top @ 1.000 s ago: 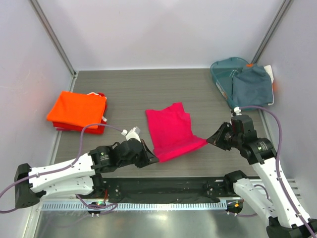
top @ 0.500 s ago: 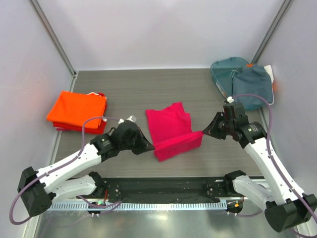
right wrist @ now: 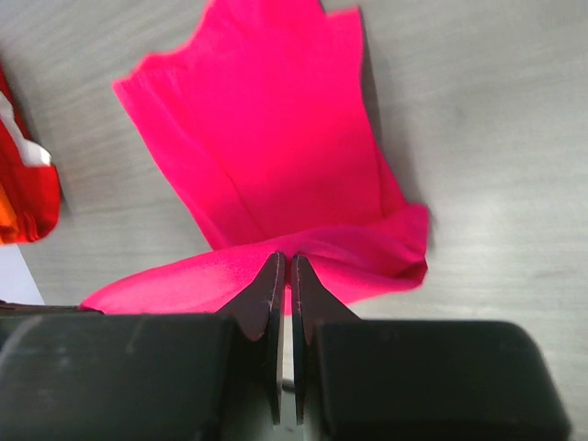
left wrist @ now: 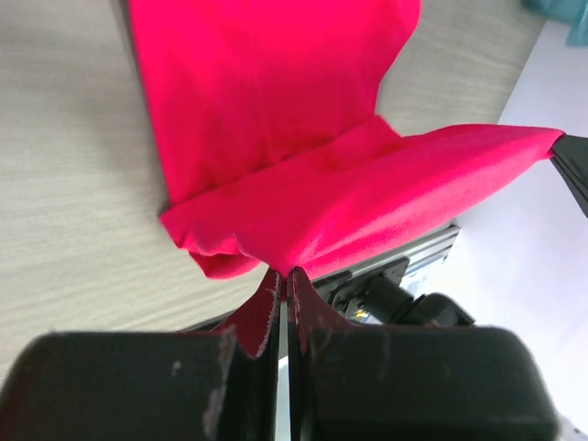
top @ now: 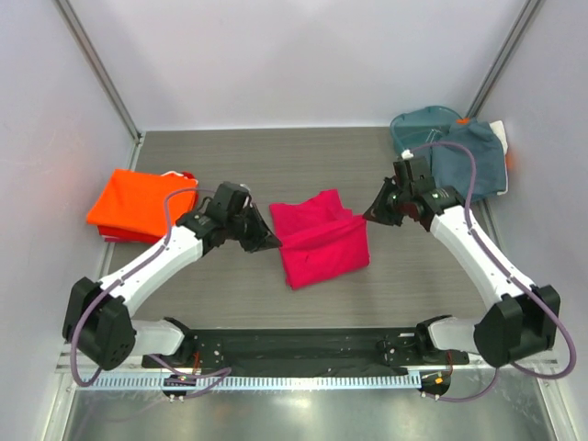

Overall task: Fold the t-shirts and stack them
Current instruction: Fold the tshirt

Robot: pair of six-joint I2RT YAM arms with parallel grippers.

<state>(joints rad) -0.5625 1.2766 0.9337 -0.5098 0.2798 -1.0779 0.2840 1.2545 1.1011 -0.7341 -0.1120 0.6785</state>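
Hem of magenta t-shirt (top: 323, 246) now farther back, long axis left-right, left gripper (top: 275, 245) and right gripper (top: 368, 218) clamped on it.

Grey wood-grain tabletop (top: 276, 156), matte, even soft light, no hard shadows. Plain pale lavender-white back wall (top: 303, 55); left wall (top: 46, 138) and right wall (top: 551, 110) same colour. Slanted metal post (top: 98, 69) at far left corner, second post (top: 504, 55) at far right corner. Black rail (top: 303, 347) along near edge, slotted silver strip (top: 276, 378) just below it, then brushed steel surface (top: 303, 413).
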